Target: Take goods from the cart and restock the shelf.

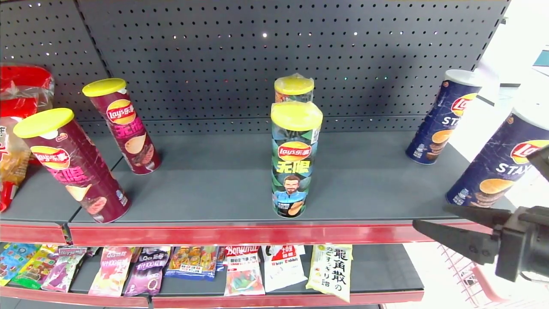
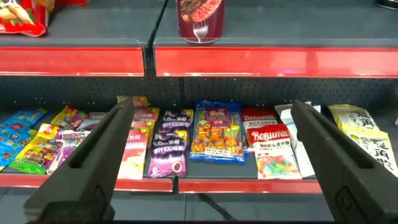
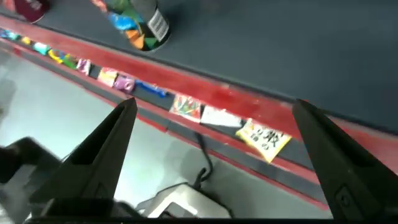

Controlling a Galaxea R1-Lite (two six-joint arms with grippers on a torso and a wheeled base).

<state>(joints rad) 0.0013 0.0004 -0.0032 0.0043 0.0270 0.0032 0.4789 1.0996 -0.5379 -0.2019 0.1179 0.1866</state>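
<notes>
On the upper grey shelf [image 1: 360, 180] stand two maroon chip cans [image 1: 73, 165] [image 1: 124, 124] at the left. Two green-and-black cans with yellow lids sit in the middle, one [image 1: 294, 159] in front of the other [image 1: 294, 88]. Two blue cans [image 1: 441, 118] [image 1: 499, 161] are at the right. My right gripper [image 1: 430, 215] hangs open and empty in front of the shelf's red edge, below the nearer blue can. In the right wrist view, the right gripper [image 3: 216, 104] looks down on the shelf's red edge and the packets below. My left gripper [image 2: 212, 104] is open and empty, facing the lower shelf.
The lower shelf holds a row of flat snack packets [image 1: 244, 268] [image 2: 214, 130]. Red bagged goods [image 1: 19, 111] sit at the far left of the upper shelf. A pink wire cart [image 1: 472, 274] shows at the bottom right. Bare shelf lies between the green and blue cans.
</notes>
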